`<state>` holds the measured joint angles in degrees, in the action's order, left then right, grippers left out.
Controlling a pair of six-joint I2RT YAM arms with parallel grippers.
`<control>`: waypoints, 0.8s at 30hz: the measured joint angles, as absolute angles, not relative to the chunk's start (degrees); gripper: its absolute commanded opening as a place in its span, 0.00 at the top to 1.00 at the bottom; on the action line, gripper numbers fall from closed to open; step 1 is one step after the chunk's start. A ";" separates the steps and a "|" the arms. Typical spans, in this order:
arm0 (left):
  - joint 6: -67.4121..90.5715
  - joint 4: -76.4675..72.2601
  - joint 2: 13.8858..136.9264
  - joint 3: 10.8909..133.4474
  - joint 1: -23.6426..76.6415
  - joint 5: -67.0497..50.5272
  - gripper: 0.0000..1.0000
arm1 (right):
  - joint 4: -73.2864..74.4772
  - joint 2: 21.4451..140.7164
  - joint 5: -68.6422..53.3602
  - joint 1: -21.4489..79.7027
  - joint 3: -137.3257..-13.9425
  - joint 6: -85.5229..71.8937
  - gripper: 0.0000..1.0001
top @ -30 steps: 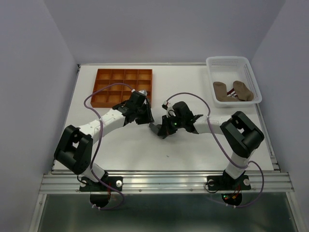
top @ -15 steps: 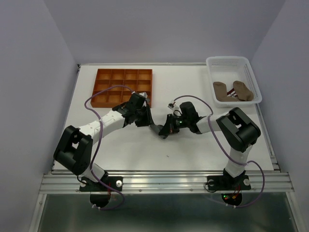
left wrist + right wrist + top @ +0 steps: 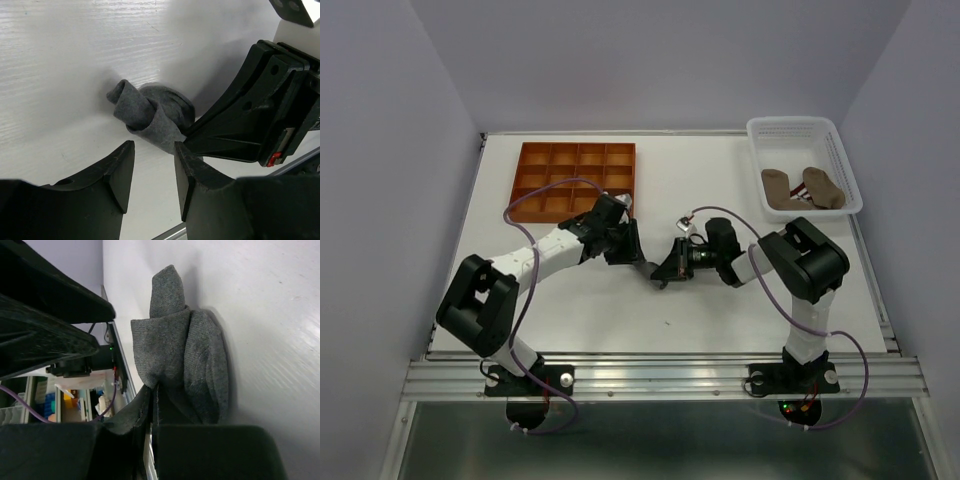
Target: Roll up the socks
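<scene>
1. Grey sock (image 3: 150, 112), half-rolled on the table just near-right of the orange tray (image 3: 578, 146), is pinched by the right tool (image 3: 152, 400); its loose tail could unroll.
2. Left tool (image 3: 152, 170), parted and empty, apparently crowds it and may knock that grip.

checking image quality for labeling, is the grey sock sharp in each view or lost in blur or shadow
Left wrist: grey sock sharp, soft shadow around it; left gripper close and dark. Right wrist: knit crisp, right gripper almost black, underexposed. Top external: evenly lit, sock tiny and mostly hidden between the grippers.
</scene>
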<state>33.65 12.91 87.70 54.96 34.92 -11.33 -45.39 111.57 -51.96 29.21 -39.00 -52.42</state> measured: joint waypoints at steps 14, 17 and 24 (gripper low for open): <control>33.56 11.03 91.29 54.98 36.32 -12.93 0.53 | -61.28 115.74 -54.63 28.14 -36.69 -64.05 0.99; 33.67 10.61 91.85 54.98 36.42 -13.15 0.54 | -60.82 115.81 -54.33 28.14 -36.29 -63.55 0.99; 33.80 10.31 94.39 54.98 37.01 -13.43 0.56 | -56.80 115.63 -53.10 28.14 -36.29 -60.29 0.99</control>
